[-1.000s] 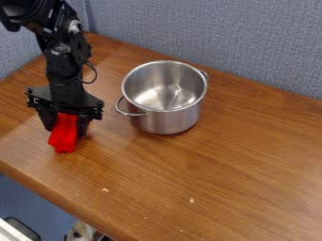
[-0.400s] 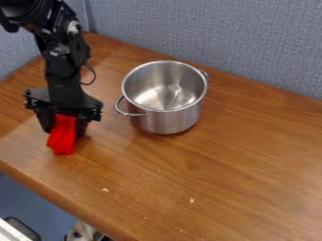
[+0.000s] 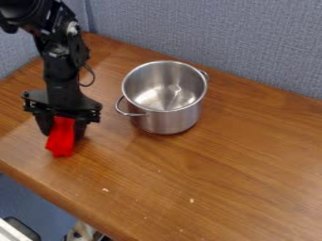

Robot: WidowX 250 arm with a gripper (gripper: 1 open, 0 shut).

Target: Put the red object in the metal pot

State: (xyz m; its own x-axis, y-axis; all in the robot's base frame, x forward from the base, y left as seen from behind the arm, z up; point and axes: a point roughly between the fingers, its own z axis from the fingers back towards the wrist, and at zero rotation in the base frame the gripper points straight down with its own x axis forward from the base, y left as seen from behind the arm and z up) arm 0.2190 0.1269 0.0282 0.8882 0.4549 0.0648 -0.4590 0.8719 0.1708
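Observation:
The red object (image 3: 60, 140) stands at the left of the wooden table, pinched between the black fingers of my gripper (image 3: 63, 124), which comes straight down from above and is shut on it. Its lower end shows below the fingers, close to or just off the tabletop; I cannot tell if it touches. The metal pot (image 3: 167, 96) stands upright and empty to the right of the gripper, a short gap away, with one loop handle (image 3: 124, 105) facing the gripper.
The wooden table (image 3: 189, 179) ends at a front edge running down to the lower right. A grey-blue backdrop (image 3: 239, 38) rises behind the pot. The arm's black column (image 3: 56, 47) leans in from the upper left.
The gripper and the red object have shifted slightly left and a little downward over the last second. The pot has not moved.

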